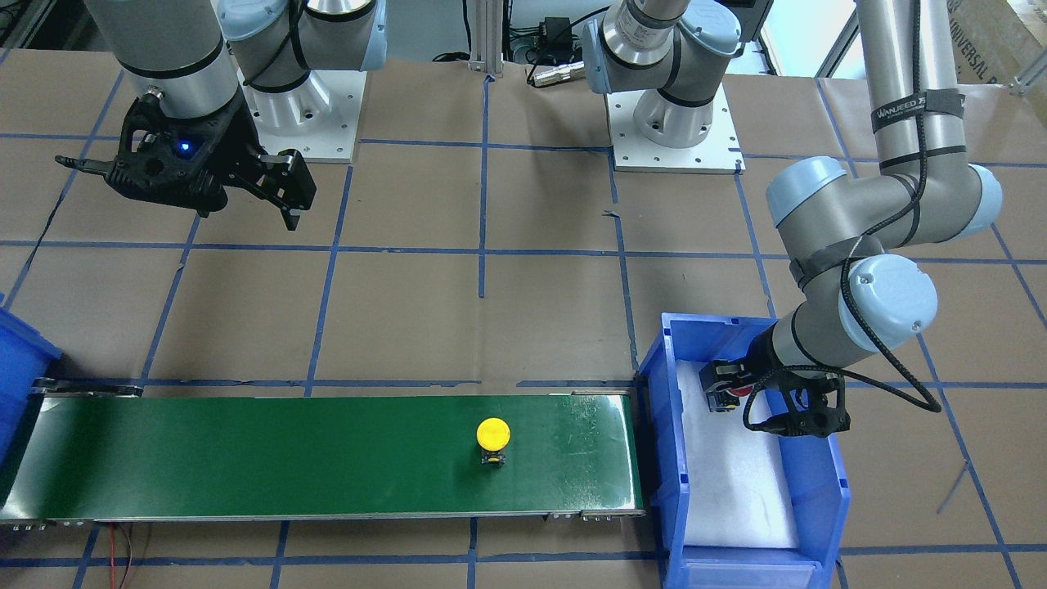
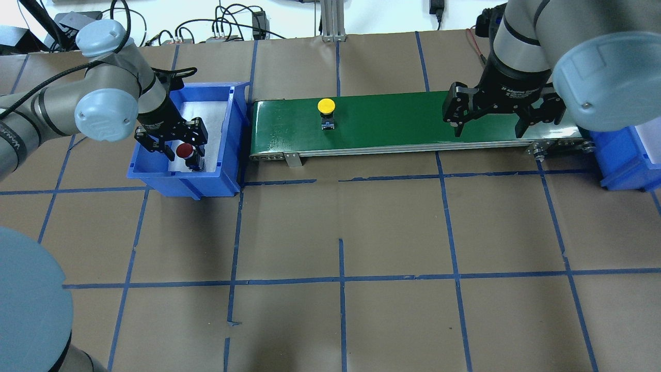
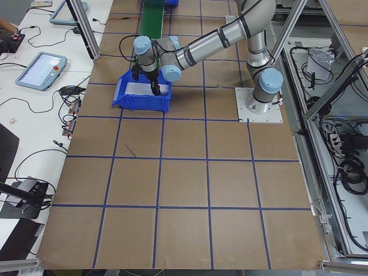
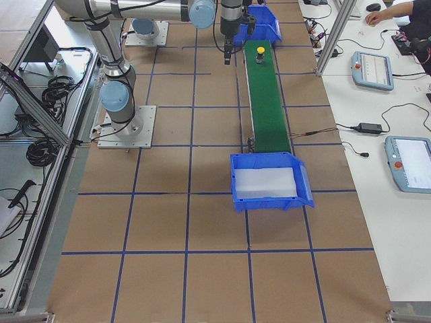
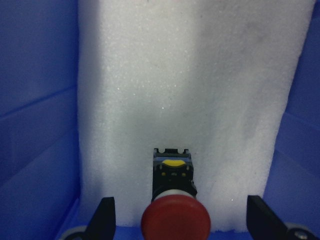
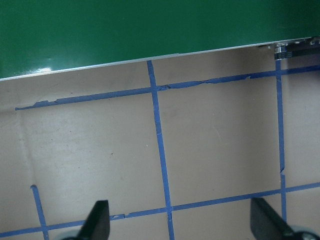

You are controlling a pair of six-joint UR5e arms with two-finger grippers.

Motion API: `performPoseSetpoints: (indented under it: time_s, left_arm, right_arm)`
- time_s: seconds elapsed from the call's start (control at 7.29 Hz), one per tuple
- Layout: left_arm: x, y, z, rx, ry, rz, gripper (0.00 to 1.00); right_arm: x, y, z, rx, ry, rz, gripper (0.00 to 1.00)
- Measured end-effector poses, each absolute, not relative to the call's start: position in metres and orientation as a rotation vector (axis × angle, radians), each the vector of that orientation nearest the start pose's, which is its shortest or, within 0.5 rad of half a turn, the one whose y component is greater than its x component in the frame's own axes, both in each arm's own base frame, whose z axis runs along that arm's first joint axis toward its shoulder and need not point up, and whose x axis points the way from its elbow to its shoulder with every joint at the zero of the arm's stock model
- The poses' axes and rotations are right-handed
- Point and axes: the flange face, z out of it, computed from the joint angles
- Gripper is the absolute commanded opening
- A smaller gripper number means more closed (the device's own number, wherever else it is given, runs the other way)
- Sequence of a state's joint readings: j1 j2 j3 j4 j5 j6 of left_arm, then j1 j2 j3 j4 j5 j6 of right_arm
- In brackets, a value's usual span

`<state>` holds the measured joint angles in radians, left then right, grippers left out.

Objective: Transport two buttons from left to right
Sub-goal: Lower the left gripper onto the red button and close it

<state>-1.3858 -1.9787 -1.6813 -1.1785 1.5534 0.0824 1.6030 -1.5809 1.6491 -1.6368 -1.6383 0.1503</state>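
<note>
Left wrist-mounted: with left gripper (image 5: 181,216) open astride round red-capped push button (image 5: 174,196) near wall of blue plastic bin (image 5: 40,125), centre before closing.

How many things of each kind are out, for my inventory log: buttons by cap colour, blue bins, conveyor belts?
Red-cap button: 1
Yellow-cap button: 1
Blue bins: 2, the left bin and the right bin
Green conveyor belt: 1
Total: 5
</note>
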Motion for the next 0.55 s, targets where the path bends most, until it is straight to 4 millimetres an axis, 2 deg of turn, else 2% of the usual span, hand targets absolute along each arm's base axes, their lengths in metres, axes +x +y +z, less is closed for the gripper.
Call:
performPoseSetpoints:
  time_s: [0.27, 0.55]
  left_arm:
    - [-0.023, -0.612, 0.250, -0.165, 3.167, 0.186, 0.33]
    - [-0.021, -0.621, 0.269, -0.170, 3.165, 0.125, 0.32]
  right_arm:
    - [0.142, -0.482, 0.461, 0.189, 3.203, -0.006, 1.00]
    - [0.142, -0.482, 0.461, 0.189, 3.203, -0.006, 1.00]
